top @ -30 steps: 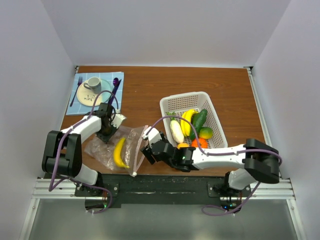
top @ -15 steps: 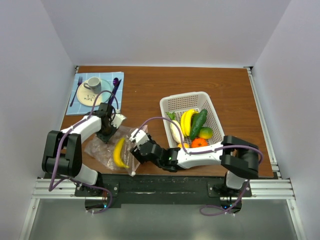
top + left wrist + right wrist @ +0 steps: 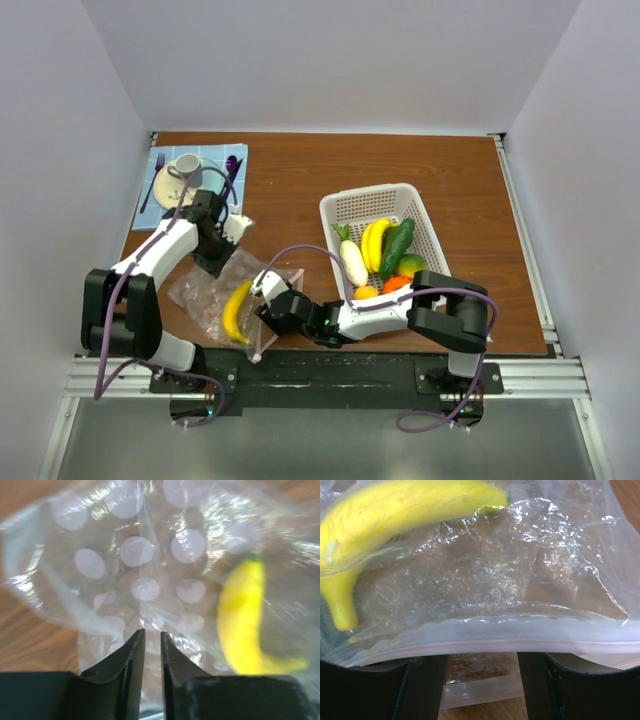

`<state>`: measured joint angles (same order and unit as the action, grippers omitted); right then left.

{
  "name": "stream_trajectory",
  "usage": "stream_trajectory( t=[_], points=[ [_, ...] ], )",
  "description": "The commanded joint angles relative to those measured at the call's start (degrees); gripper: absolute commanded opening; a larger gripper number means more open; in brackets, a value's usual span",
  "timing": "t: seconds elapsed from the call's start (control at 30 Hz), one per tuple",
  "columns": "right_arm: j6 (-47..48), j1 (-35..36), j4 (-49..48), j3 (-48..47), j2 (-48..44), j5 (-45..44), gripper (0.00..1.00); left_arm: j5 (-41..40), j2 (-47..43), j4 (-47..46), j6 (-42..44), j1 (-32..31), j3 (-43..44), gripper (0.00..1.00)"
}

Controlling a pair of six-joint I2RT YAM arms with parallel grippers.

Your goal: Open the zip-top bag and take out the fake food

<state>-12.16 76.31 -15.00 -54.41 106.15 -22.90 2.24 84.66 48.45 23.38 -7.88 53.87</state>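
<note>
The clear zip-top bag (image 3: 200, 295) lies crumpled near the front left edge, with one yellow banana (image 3: 237, 310) inside. My left gripper (image 3: 213, 262) hangs over the bag's far edge. In the left wrist view its jaws (image 3: 152, 631) stand a narrow gap apart, and the bag (image 3: 150, 555) and banana (image 3: 245, 625) lie beyond the tips, unpinched. My right gripper (image 3: 268, 300) is at the bag's mouth. It is partly open, and the upper lip's pink zip strip (image 3: 520, 644) drapes over its fingertips. The banana (image 3: 395, 505) lies deeper in. Other fake food fills the basket.
The white perforated basket (image 3: 350, 200) at the centre right holds a banana (image 3: 372, 243), a white piece (image 3: 352, 262), a green piece (image 3: 398, 240) and an orange (image 3: 395, 284). A blue cloth (image 3: 160, 215) with plate, cup (image 3: 185, 165) and cutlery sits at the back left.
My right gripper slid left from beside the basket to the bag's mouth, its jaws narrowing somewhat. My left gripper's jaws parted slightly and it drew back from the bag.
</note>
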Motion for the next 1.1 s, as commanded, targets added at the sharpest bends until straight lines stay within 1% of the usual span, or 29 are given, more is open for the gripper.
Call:
stream_trajectory(
  t=[0.0,0.1,0.13,0.23,0.27,0.33,0.37,0.47,0.53,0.6,0.73,0.87,0.93,1.07],
  points=[
    [-1.6,0.3,-3.5,-1.3,-0.1,-0.5,0.58,5.8,-6.0,9.1,2.5,0.4,7.2,0.25],
    [-2.0,0.3,-3.6,-1.1,0.5,-0.8,0.59,10.6,-7.5,12.7,5.3,0.4,6.3,0.24],
    [-2.1,0.3,-3.5,-1.3,0.5,-1.2,0.58,12.0,-7.8,13.2,6.1,0.3,5.4,0.22],
    [-2.9,0.4,-3.2,-1.8,1.2,-1.5,0.58,10.5,-8.9,12.2,9.1,0.3,-0.5,0.16],
    [-3.0,0.3,-2.8,-2.0,1.3,-1.8,0.58,10.1,-9.2,11.5,10.7,0.3,-3.6,0.14],
    [-3.0,0.3,-2.6,-2.4,2.0,-2.2,0.57,8.5,-9.9,10.9,12.1,0.3,-6.4,0.1],
    [-3.3,0.2,-2.1,-2.5,2.3,-2.9,0.57,8.0,-10.1,10.7,13.7,0.4,-8.4,0.09],
    [-3.7,0.2,-1.2,-3.2,3.1,-4.1,0.56,6.2,-11.7,10.4,15.4,0.3,-10.7,0.07],
    [-3.8,0.0,-1.0,-3.6,3.7,-4.1,0.55,6.8,-11.9,10.9,15.5,0.3,-10.5,0.07],
    [-4.4,-0.1,-0.6,-4.0,4.2,-4.2,0.54,9.3,-11.8,11.9,15.6,0.2,-9.6,0.07],
    [-4.9,-0.6,-1.0,-4.5,4.7,-4.3,0.53,10.6,-10.7,10.6,14.3,-1.6,-9.4,0.08],
    [-5.2,-1.1,-1.9,-4.6,4.8,-4.4,0.53,9.9,-7.5,6.0,13.6,-2.3,-10.6,0.07],
    [-5.6,-1.5,-2.1,-4.4,4.7,-4.9,0.52,9.1,-5.9,4.3,13.5,-2.3,-11.1,0.05],
    [-5.9,-1.8,-4.1,-2.7,3.5,-5.6,0.52,8.7,-2.1,0.2,12.2,-2.2,-10.5,0.03]
  ],
)
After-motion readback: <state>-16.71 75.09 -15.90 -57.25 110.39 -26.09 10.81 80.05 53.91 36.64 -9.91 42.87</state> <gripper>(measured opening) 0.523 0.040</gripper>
